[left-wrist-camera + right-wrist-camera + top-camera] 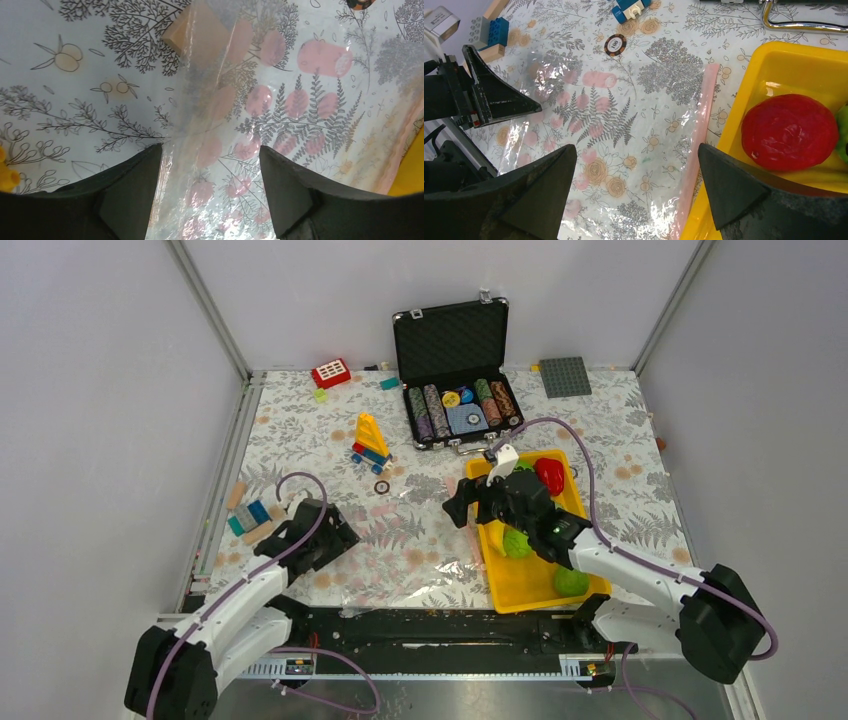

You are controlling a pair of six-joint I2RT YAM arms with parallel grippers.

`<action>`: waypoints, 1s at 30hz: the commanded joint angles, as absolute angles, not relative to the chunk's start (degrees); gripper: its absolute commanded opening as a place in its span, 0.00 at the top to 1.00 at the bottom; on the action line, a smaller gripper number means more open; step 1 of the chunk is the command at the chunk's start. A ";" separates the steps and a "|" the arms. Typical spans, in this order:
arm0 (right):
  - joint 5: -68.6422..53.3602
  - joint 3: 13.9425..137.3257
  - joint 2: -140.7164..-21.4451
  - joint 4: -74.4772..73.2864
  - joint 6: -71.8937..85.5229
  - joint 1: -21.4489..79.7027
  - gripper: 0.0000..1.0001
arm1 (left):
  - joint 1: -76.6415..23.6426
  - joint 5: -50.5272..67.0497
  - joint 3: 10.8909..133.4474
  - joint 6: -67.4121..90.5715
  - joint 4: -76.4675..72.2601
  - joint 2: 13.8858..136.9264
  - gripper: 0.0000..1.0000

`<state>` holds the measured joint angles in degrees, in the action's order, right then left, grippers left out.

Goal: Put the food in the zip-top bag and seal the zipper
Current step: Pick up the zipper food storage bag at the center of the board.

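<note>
The clear zip-top bag (420, 540) lies flat on the flowered cloth between the arms and looks empty. Its pinkish zipper (696, 145) runs along the edge next to the yellow tray (530, 595). The food is in the tray: a red one (550, 477) and three green ones (517, 543). In the right wrist view the red one (791, 132) is at the right. My left gripper (210, 165) is open over the bag's left edge (235, 125). My right gripper (636, 165) is open and empty above the bag's zipper side. The banana and peach are hidden.
An open black case of poker chips (455, 370) stands at the back. A grey baseplate (565, 377), a red brick (330, 373), a yellow-blue brick build (370, 440), blocks (250, 515) and a loose chip (381, 487) lie around. A wooden block (192, 35) lies by the bag's corner.
</note>
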<state>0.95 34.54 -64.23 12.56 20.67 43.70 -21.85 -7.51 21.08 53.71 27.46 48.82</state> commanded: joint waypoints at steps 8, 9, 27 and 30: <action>0.35 37.38 -65.17 12.81 21.57 43.61 0.00 | -22.23 -7.12 23.48 51.15 19.96 56.70 0.95; 0.29 37.52 -65.31 12.57 21.60 43.66 0.01 | -22.24 -7.81 24.54 50.69 21.08 56.80 1.00; 2.16 57.56 -87.13 -7.78 27.83 49.54 0.00 | -22.37 -30.03 33.97 52.65 43.66 51.51 1.00; 6.71 61.60 -91.34 -12.15 28.34 51.31 0.00 | -22.35 -31.26 34.70 52.74 43.70 53.09 1.00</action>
